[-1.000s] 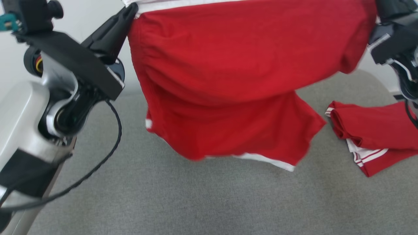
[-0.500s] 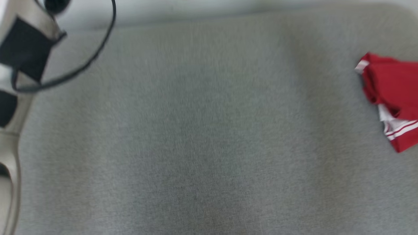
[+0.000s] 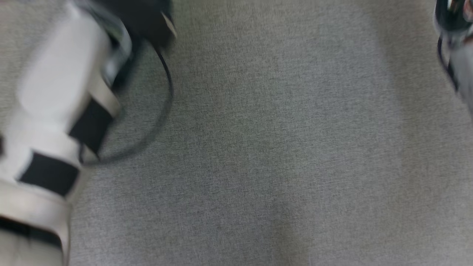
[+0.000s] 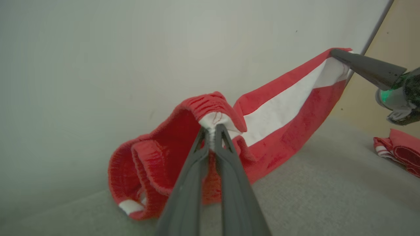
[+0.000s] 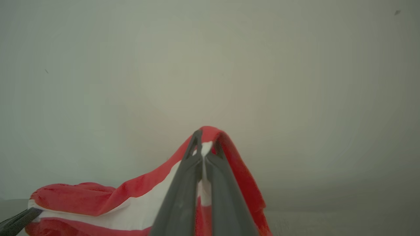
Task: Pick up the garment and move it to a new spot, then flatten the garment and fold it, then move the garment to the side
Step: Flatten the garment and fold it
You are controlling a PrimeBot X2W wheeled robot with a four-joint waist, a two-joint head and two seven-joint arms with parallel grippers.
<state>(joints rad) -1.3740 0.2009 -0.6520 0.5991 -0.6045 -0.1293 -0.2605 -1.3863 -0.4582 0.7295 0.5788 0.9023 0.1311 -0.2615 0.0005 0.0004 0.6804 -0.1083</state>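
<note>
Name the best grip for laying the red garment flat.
Probably grip the red garment by its white band, one end per end effector, each from its own side. Left end effector and right end effector pinch those ends: the band runs nearly straight, cloth hanging below.

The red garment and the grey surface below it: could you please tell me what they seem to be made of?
The red garment looks like soft, matte knit cloth: it sags and folds freely, and its gathered edge shows ribbing, probably elastic. The grey surface seems a matte woven textile: fine speckled weave, no shine.
</note>
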